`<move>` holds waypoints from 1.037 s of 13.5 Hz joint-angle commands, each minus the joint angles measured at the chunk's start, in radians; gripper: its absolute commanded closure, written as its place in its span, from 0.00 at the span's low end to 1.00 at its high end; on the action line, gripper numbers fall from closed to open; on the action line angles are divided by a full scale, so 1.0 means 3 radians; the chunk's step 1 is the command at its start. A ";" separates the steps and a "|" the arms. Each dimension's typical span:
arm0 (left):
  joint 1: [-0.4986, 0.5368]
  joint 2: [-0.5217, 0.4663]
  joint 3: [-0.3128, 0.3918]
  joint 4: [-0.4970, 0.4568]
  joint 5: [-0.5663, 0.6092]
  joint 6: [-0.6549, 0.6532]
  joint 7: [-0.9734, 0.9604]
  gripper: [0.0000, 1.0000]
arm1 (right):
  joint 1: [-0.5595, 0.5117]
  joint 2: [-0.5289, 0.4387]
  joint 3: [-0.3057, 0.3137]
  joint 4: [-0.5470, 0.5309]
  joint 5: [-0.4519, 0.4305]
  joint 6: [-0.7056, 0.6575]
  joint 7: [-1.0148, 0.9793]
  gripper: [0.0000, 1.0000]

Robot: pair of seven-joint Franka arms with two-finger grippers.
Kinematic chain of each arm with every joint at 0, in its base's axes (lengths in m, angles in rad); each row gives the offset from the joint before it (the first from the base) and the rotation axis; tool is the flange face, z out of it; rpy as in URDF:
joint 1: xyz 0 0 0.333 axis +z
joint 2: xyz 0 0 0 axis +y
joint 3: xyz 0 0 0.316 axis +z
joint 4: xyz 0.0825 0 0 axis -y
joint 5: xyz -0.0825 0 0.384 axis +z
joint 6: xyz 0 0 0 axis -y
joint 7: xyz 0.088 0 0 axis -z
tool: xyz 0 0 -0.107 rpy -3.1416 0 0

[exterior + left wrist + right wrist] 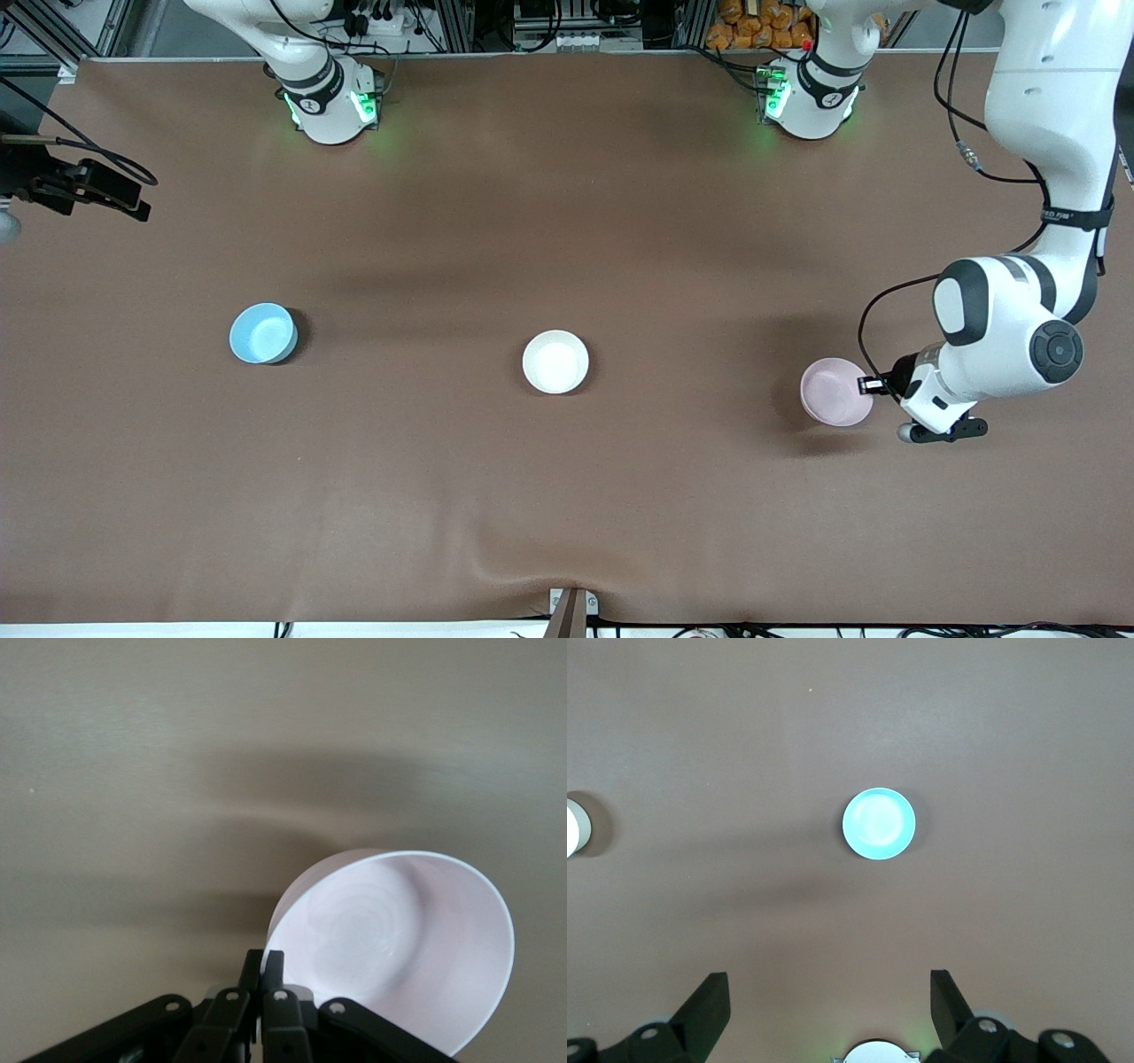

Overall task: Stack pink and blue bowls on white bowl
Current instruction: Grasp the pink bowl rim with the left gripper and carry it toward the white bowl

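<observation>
Nothing is stacked yet. The left gripper (263,970) pinches the pink bowl's (834,391) rim, on the left arm's side of the table. The white bowl (555,361) sits mid-table, and the blue bowl (262,333) sits toward the right arm's end. The right gripper (830,1010) waits high above, jaws apart. I can read no writing.

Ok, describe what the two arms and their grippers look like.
Both arms are glossy white with rounded segments, dark grey joint caps and black bands; green lights glow at their bases. Black cables run along the left arm, which carries small dark lettering on one link. The left gripper has slim black fingers on black linkages. The right gripper has black, wedge-shaped fingers.
</observation>
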 commanded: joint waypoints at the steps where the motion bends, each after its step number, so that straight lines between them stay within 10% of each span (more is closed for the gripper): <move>1: -0.0001 -0.0243 -0.0184 0.0039 -0.0070 -0.0259 -0.0015 1.00 | -0.0056 -0.0071 0.0030 -0.0056 -0.0013 -0.0017 -0.0051 0.00; 6: -0.0077 -0.0208 -0.0629 0.0356 -0.0065 -0.0536 -0.0285 1.00 | -0.0051 -0.0071 0.0030 -0.0056 -0.0013 -0.0012 -0.0051 0.00; 14: -0.1043 0.0236 -0.0655 0.0882 -0.0045 -0.0480 -0.1640 1.00 | -0.0061 -0.0066 0.0030 -0.0056 -0.0013 -0.0017 -0.0046 0.00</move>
